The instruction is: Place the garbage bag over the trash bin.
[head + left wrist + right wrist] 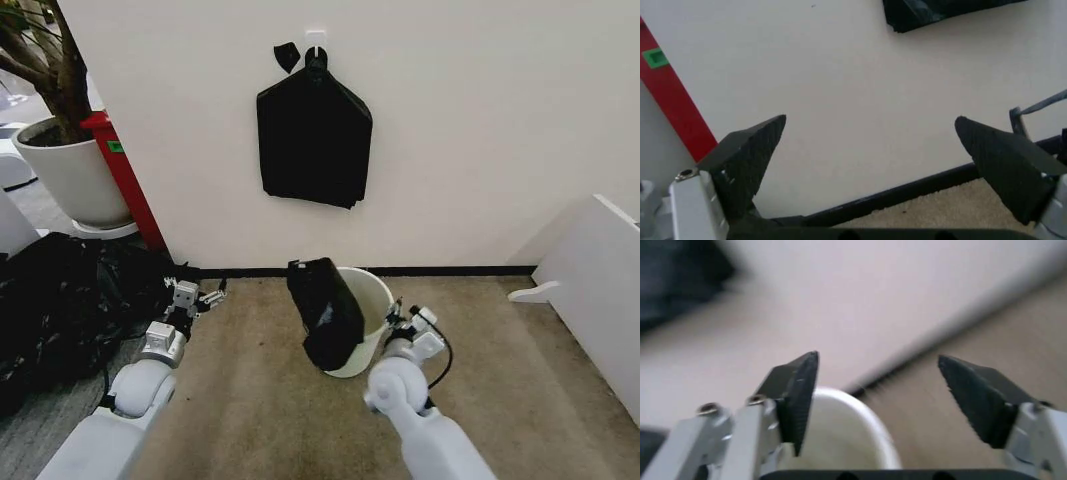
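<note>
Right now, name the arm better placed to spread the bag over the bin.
Right, probably. The right pincer hangs open beside the bin's rim, near the bag draped there. The left pincer, also open, sits farther off.

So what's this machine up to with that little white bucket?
It is lining a trash bin with a garbage bag. The black bag hangs over the bin's near-left rim, not yet spread around the opening. Both end effectors are open and hold nothing: the right end effector is beside the bin, the left end effector off to its left.
</note>
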You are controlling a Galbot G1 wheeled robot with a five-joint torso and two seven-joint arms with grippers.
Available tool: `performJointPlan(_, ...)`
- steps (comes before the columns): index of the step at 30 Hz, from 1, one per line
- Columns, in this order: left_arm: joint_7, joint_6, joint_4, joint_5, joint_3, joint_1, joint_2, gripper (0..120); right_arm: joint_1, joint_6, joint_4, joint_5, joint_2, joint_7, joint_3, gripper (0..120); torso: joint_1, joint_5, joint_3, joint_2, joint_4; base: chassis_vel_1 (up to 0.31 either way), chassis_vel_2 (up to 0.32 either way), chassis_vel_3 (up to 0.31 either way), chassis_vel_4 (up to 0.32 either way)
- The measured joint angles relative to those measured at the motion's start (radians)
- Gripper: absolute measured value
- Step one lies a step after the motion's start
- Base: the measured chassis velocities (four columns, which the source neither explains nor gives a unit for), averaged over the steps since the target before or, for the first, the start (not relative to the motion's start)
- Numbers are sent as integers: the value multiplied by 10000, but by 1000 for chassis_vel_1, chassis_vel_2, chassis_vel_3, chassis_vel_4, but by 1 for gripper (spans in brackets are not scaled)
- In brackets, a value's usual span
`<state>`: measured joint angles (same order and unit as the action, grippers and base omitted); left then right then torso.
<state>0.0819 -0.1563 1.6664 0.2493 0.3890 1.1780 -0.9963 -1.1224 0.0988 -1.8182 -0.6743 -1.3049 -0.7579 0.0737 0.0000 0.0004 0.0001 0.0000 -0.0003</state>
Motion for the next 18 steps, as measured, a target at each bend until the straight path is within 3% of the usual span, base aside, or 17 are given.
performJointPlan(1,2,1,-29,-14,-38,-31,-14,100,3,-3,-217,319,542,963,-156,77,0,-1,0,0,1,0,0,0,0)
performJointPlan(3,5,2,-54,-25,-73,-57,-27,100,23,-167,-434,435,914,1616,-269,79,0,-3,0,0,1,0,0,0,0)
performJointPlan(6,13,9,-144,-55,-252,-131,-103,100,430,-1760,-1321,405,2008,3372,-806,91,0,-3,-1,0,1,0,0,0,0)
performJointPlan(8,36,86,-147,210,-415,-147,-175,100,836,-2617,-1568,204,2260,3860,-1197,98,0,-3,-1,0,3,0,0,0,0)
performJointPlan(14,170,654,78,1383,-907,-168,-369,100,1774,-3827,-1651,117,2342,4526,-2174,100,0,-3,0,0,3,0,0,0,0)
performJointPlan(18,176,786,122,1453,-1074,-223,-550,100,2345,-4748,-1601,191,2138,4196,-2602,100,0,-5,-1,0,2,0,0,0,0)
